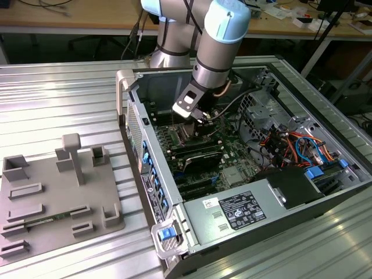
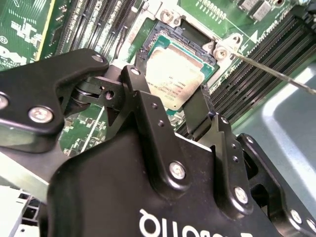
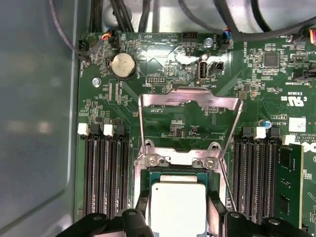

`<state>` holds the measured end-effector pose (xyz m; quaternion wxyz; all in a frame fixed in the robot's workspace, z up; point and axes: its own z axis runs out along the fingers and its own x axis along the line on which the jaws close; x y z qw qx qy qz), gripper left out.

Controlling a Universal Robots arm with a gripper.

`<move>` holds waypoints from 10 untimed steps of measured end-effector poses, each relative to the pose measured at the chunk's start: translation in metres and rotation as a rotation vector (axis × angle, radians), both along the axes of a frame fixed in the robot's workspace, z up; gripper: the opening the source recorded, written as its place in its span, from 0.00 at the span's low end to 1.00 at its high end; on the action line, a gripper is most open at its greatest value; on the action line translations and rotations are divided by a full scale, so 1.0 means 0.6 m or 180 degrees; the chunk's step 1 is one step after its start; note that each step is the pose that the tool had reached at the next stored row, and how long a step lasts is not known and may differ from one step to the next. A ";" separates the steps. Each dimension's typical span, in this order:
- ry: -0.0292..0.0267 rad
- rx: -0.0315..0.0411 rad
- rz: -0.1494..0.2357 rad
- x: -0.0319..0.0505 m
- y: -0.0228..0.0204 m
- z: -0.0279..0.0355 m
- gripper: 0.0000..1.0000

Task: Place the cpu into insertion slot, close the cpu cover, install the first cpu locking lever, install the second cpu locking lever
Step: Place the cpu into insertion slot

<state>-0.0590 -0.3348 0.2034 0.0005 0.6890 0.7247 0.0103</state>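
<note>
My gripper (image 2: 170, 94) reaches down into the open computer case (image 1: 148, 174), over the motherboard. Its two black fingers (image 2: 197, 111) sit against opposite edges of the cpu (image 2: 173, 79), a small square chip with a dull silver top, and are shut on it. The cpu (image 3: 177, 207) hangs at or just above the black insertion slot (image 2: 190, 34), slightly tilted. The cpu cover (image 3: 190, 97), a thin silvery frame, stands swung open on its hinge beyond the slot. A thin wire locking lever (image 2: 276, 75) sticks out free beside the slot. In the exterior view the gripper (image 1: 196, 115) is partly hidden by the wrist-camera mount.
Black memory slots (image 3: 106, 177) flank the socket on both sides, and a coin battery (image 3: 123, 65) lies past the cover. Cable bundles (image 1: 290, 145) and a power supply (image 1: 238, 212) fill the case toward the exterior view's right. A grey fixture plate (image 1: 52, 197) lies on the table at the exterior view's left.
</note>
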 end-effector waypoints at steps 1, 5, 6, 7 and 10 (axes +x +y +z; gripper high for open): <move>0.0005 -0.0003 0.0017 0.000 0.0001 0.000 0.55; 0.0016 -0.0011 0.0011 0.000 -0.0004 -0.002 0.55; 0.0016 -0.0011 0.0005 0.000 -0.0004 -0.002 0.55; 0.0017 -0.0010 -0.0032 0.000 -0.0005 -0.003 0.55; 0.0017 -0.0011 -0.0075 0.000 -0.0012 -0.005 0.55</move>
